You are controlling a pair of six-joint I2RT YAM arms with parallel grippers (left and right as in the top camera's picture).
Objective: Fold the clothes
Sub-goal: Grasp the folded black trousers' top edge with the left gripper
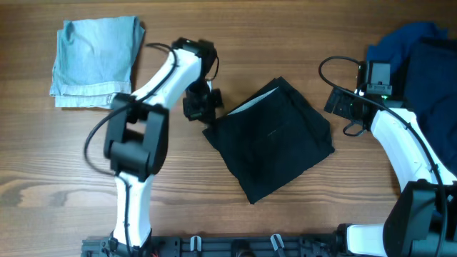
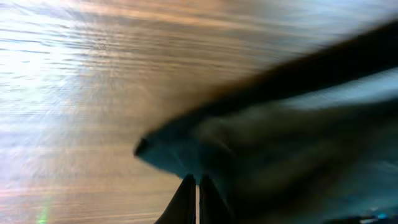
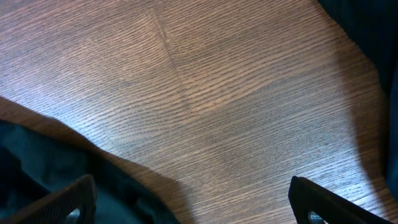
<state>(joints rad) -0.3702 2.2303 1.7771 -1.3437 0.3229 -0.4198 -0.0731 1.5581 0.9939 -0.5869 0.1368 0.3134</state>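
Note:
The black shorts [image 1: 275, 139] lie folded into a slanted square in the middle of the table, with a thin whitish waistband line along their upper left edge. My left gripper [image 1: 202, 107] sits at their left corner. In the left wrist view the gripper [image 2: 197, 186] is shut, its tips pinched into the raised dark fabric [image 2: 261, 155]; that view is blurred. My right gripper [image 1: 341, 106] hovers just off the shorts' right corner. It stands wide open [image 3: 199, 208] over bare wood, with one finger [image 3: 71, 199] above the shorts' edge [image 3: 37, 168].
A folded pale blue garment [image 1: 96, 61] lies at the back left. A heap of dark blue garments [image 1: 418, 53] fills the back right corner and shows in the right wrist view [image 3: 373, 37]. The wooden table [image 1: 57, 164] surrounds them.

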